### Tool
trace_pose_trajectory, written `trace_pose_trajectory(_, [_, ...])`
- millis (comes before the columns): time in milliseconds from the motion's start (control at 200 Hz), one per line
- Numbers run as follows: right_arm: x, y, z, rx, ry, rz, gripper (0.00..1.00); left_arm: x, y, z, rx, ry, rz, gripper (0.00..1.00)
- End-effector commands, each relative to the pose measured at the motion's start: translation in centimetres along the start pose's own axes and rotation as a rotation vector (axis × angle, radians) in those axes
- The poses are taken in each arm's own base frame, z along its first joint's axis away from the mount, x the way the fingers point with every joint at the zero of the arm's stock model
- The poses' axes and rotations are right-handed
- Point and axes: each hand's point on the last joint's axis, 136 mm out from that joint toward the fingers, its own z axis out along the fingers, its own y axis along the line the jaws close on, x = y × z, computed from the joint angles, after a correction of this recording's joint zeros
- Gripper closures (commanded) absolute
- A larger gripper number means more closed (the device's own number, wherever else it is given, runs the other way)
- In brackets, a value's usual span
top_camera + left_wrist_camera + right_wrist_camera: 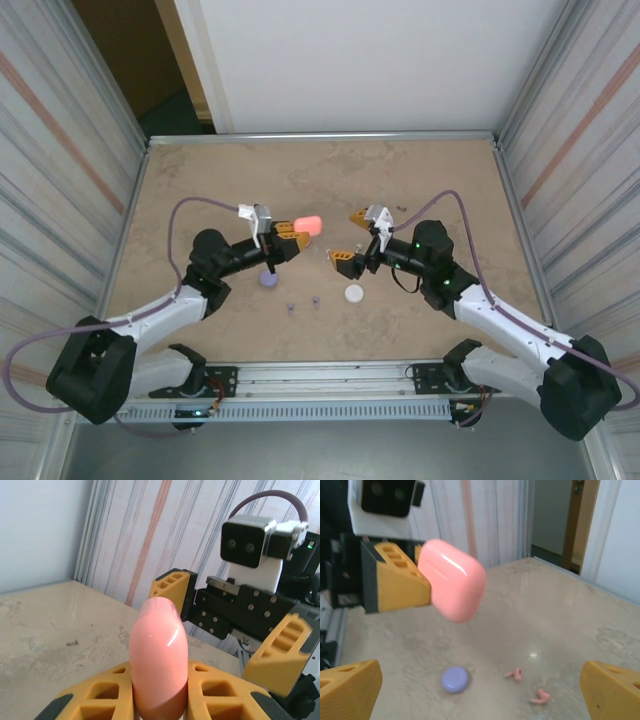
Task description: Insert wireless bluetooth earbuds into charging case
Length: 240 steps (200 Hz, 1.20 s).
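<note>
My left gripper (293,234) is shut on a pink charging case (308,223) and holds it above the table. In the left wrist view the pink case (159,655) stands pinched between the yellow fingers (95,700). My right gripper (352,238) faces it from the right, jaws wide open with nothing between them. Seen from the right wrist, the pink case (452,580) hangs ahead with its lid closed. Below it two pink earbuds (515,673) (540,696) lie on the table. Two purple earbuds (291,307) (315,301) lie nearer the front.
A round purple case (268,279) sits on the table under the left arm, and the same purple case (455,679) lies left of the pink earbuds. A round white case (354,293) lies below the right gripper. Striped walls (120,200) flank the table.
</note>
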Motion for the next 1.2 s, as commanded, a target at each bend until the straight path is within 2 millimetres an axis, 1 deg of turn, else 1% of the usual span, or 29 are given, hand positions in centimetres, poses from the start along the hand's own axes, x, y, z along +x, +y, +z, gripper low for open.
trace_pose_trajectory(0, [-3.8,1.0,-0.8,-0.046,-0.121,0.071,0.01,-2.0,-1.9,-0.2,0.047,-0.074,0.130,1.00])
trace_pose_trajectory(120, [-5.0,0.8,-0.5,-0.042,-0.152,0.104,0.05,-2.3,-2.5,-0.1,0.062,-0.079,0.160,1.00])
trace_pose_trajectory(195, [-5.9,0.9,-0.5,-0.037,-0.173,0.102,0.06,-2.5,-2.7,-0.1,0.065,-0.084,0.173,1.00])
trace_pose_trajectory(205, [-5.4,0.7,0.0,-0.035,-0.159,0.109,0.06,-2.5,-2.7,-0.1,0.066,-0.085,0.174,1.00])
trace_pose_trajectory(236, [-5.4,0.7,0.3,-0.035,-0.158,0.107,0.06,-2.6,-2.8,0.0,0.067,-0.087,0.179,1.00])
trace_pose_trajectory(326, [-6.1,1.0,0.7,-0.044,-0.180,0.096,0.06,-2.7,-3.0,0.1,0.074,-0.089,0.186,1.00])
trace_pose_trajectory(411, [-6.3,1.2,1.4,-0.052,-0.180,0.091,0.07,-2.8,-3.0,0.1,0.077,-0.092,0.193,1.00])
trace_pose_trajectory(491, [-6.3,1.3,2.0,-0.058,-0.177,0.089,0.11,-2.9,-3.1,0.1,0.080,-0.093,0.200,1.00])
trace_pose_trajectory(692, [-6.5,0.9,3.1,-0.056,-0.176,0.094,0.16,-3.0,-3.2,0.1,0.081,-0.095,0.209,1.00])
trace_pose_trajectory(757, [-6.6,0.8,3.3,-0.053,-0.176,0.094,0.16,-3.1,-3.2,0.2,0.082,-0.097,0.213,1.00])
trace_pose_trajectory(797, [-6.7,0.7,3.4,-0.050,-0.177,0.094,0.18,-3.1,-3.2,0.1,0.082,-0.097,0.212,1.00])
trace_pose_trajectory(942, [-6.3,0.3,3.8,-0.037,-0.167,0.097,0.21,-3.1,-3.4,0.1,0.089,-0.099,0.220,1.00])
trace_pose_trajectory(1198, [-6.0,-0.6,4.1,-0.006,-0.161,0.101,0.23,-3.3,-3.6,0.1,0.097,-0.100,0.228,1.00])
